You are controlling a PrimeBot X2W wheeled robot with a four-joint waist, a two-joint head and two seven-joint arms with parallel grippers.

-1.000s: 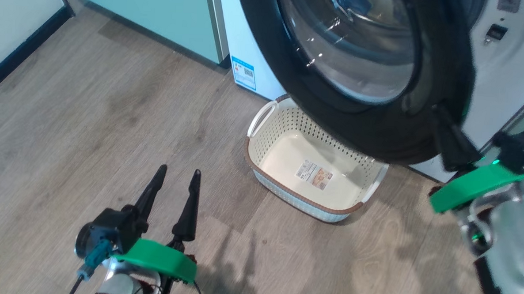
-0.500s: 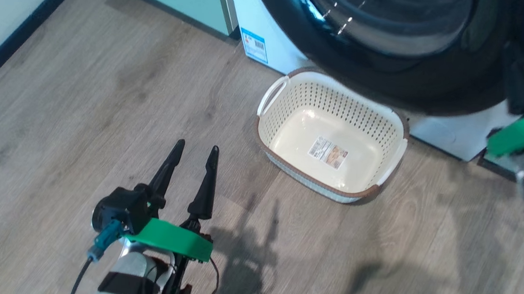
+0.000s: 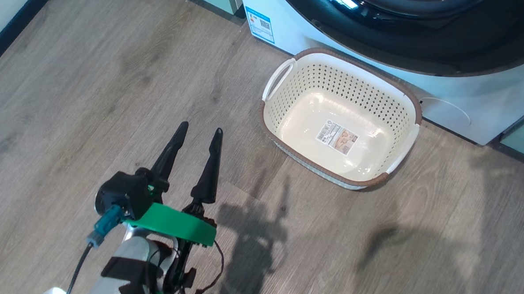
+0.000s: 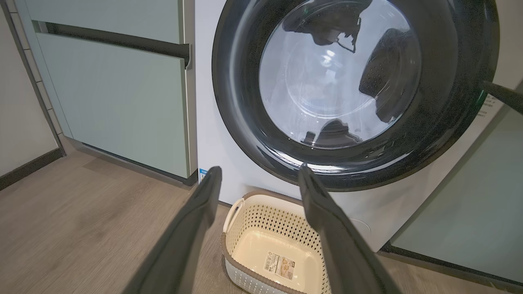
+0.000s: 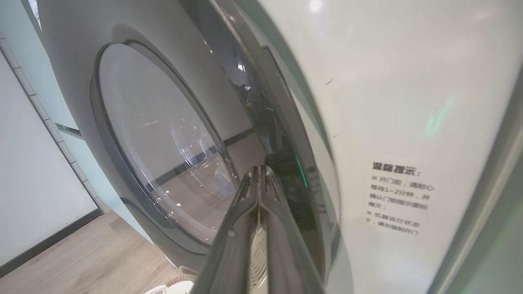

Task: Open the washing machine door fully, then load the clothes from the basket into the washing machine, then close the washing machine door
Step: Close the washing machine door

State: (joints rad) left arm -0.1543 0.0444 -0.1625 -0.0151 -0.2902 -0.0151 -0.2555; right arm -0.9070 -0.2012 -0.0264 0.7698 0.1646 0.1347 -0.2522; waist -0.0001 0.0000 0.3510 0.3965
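Note:
The washing machine door (image 4: 235,106), black-rimmed with a glass bowl, lies close against the white washing machine (image 4: 204,81). Whether it is latched I cannot tell. My right gripper (image 5: 260,168) is shut, empty, with its tips at the door (image 5: 171,134) rim's right side; one dark finger (image 4: 504,94) of it crosses the left wrist view. The basket (image 3: 405,98) sits on the floor before the machine (image 3: 467,98), below the door (image 3: 425,43), holding nothing but its label. My left gripper (image 3: 200,129) hangs open and empty left of the basket (image 4: 235,212). The clothes are out of view.
Pale green cabinets (image 4: 114,98) flank the machine on the left, and another green panel (image 4: 461,212) stands on its right. A dark skirting (image 3: 10,30) runs along the left wall. Wood floor (image 3: 92,82) stretches around the basket.
The head camera has tilted down. The door, which overhung the basket a second ago, has swung back toward the machine's front, the shut right gripper going with its rim. The left gripper stays open.

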